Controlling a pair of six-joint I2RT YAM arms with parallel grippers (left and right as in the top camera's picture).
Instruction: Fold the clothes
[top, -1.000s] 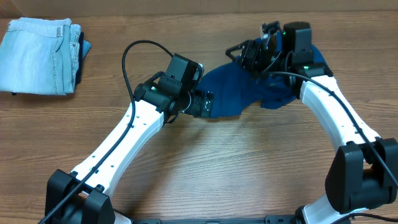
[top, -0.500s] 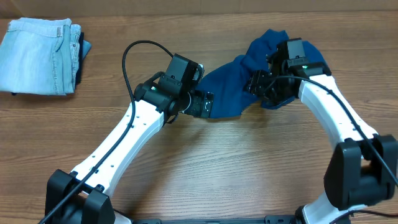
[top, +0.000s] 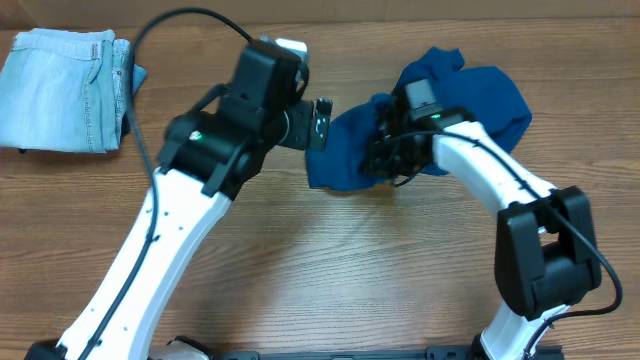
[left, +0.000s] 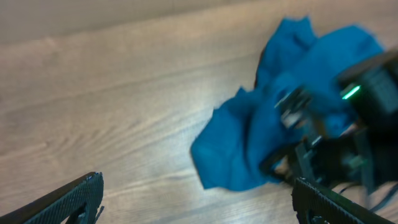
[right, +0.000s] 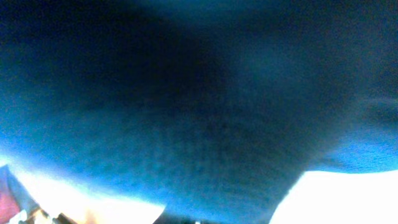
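Wood-grain counter (top: 400, 280) runs bare along its near edge, where two white arms rise from dark bases. The left arm (top: 170, 240) slants up from the near left corner toward the middle. The right arm (top: 500, 180) climbs from the near right corner and bends inward. A black cable (top: 170, 25) arcs over the left arm's upper links.

Past the middle of the counter, the left hand (top: 320, 123) hangs with its fingers spread wide and nothing between them. It points at the left edge of the teal-blue polo shirt (top: 480, 95), high above the cloth and clear of it. In the left wrist view its two black fingertips (left: 74, 199) sit at the lower corners, with bare wood and the shirt's left lobe showing between them.

The right hand (top: 387, 153) is closed tight and sunk into the crumpled left half of the shirt, with a fold of the knit pinched in it. Its own wrist view is only blurred blue fabric pressed close to the lens, so the fingers cannot be made out there.

The shirt lies in a loose heap on the far right part of the counter, with one peak of cloth standing up toward the far edge. Collar and placket cannot be picked out in the bunching.

At the far left corner, well apart from the shirt, pale denim jeans (top: 60, 90) lie folded flat, with a darker blue edge showing along their right side.
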